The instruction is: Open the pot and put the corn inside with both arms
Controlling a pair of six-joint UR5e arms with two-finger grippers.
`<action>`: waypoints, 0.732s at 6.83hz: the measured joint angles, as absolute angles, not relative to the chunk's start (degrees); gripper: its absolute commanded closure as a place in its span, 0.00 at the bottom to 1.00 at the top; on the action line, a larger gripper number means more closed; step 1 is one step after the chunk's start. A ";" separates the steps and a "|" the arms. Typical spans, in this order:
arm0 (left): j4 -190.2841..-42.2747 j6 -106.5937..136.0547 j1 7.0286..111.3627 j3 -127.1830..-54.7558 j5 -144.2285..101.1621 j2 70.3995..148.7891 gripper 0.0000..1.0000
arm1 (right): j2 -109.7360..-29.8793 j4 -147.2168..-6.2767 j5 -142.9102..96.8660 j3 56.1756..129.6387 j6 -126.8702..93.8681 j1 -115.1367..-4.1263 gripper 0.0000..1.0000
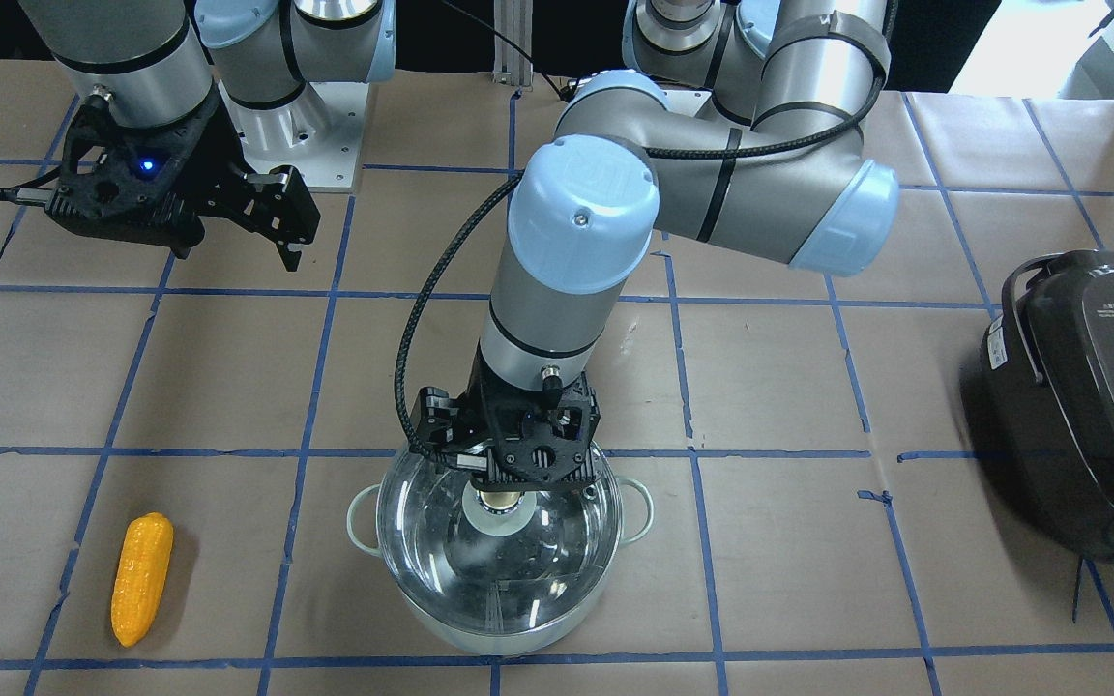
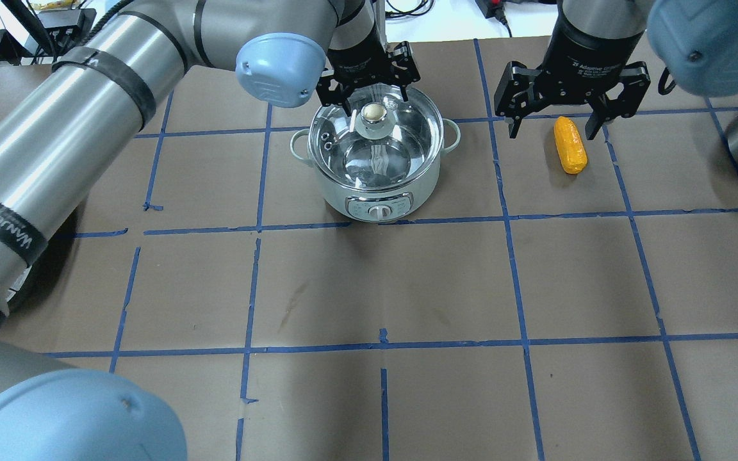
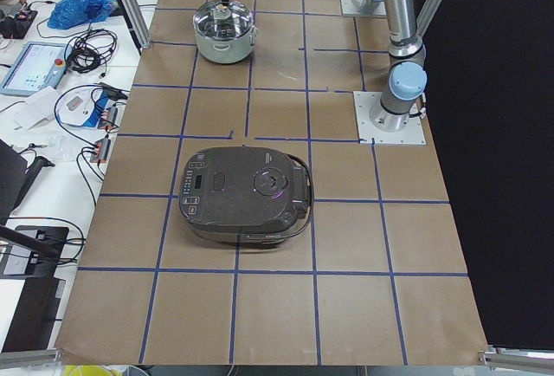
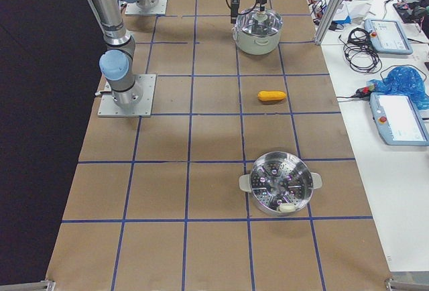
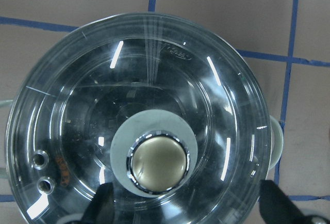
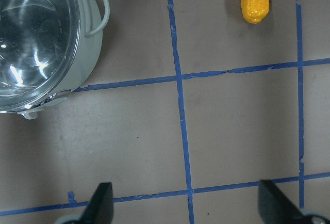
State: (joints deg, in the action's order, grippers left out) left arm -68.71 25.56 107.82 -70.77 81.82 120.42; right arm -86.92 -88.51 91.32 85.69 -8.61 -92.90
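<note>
Your left end effector (image 5: 190, 206) hangs over the pot (image 2: 343, 192), which stands near the middle of the operator-side edge of the surface. The glass lid (image 5: 206, 95) is on the pot. The fingers are apart and hold nothing. The knob (image 5: 158, 163) lies between them, but in the left wrist view it is nearer to one finger than to the other.

I think this is the main danger. If you close now, one finger may touch first and push the lid sideways, or the smooth metal top may slip out and the lid may fall onto the rim.

The corn (image 1: 142, 578) lies flat near the same edge, toward the robot's right end. The right end effector (image 6: 188, 206) is spread open and empty, well apart from it. The cob is round, so a grasp that is not centred could make it roll.
</note>
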 measured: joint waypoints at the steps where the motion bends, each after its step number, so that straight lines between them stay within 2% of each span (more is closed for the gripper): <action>1: -68.23 25.58 107.96 -70.57 82.02 121.20 0.00 | -86.93 -88.51 91.32 85.69 -8.62 -92.90 0.00; 5: -67.52 24.55 107.54 -70.32 83.21 122.03 0.00 | -86.92 -88.53 91.32 85.69 -8.62 -92.90 0.00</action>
